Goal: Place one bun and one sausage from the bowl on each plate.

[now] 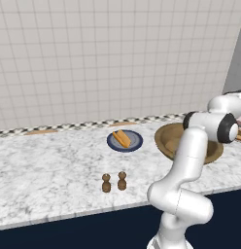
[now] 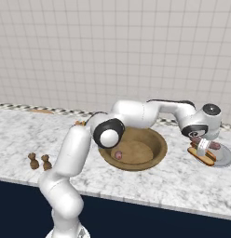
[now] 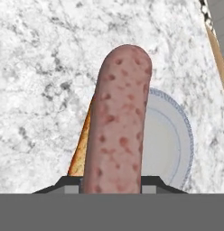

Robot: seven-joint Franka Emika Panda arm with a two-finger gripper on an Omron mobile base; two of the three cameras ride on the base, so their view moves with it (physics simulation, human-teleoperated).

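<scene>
My gripper (image 2: pixel 201 148) is shut on a pink speckled sausage (image 3: pixel 120 122) and holds it just above a pale round plate (image 2: pixel 224 159) at the right end of the counter. A tan bun (image 3: pixel 81 155) lies on that plate (image 3: pixel 170 144), directly under the sausage (image 2: pixel 214 145). The wooden bowl (image 2: pixel 152 139) sits mid-counter with a small pink sausage end (image 2: pixel 118 155) inside. My arm partly hides the bowl (image 1: pixel 164 138) in the left base view. Left of it, a dark blue plate (image 1: pixel 133 146) carries a bun (image 1: pixel 122 138).
Two small brown shakers (image 1: pixel 106 183) (image 1: pixel 122 181) stand near the counter's front edge, left of the arm. The tiled wall runs close behind the plates and bowl. Open marble counter (image 1: pixel 49 165) lies to the left.
</scene>
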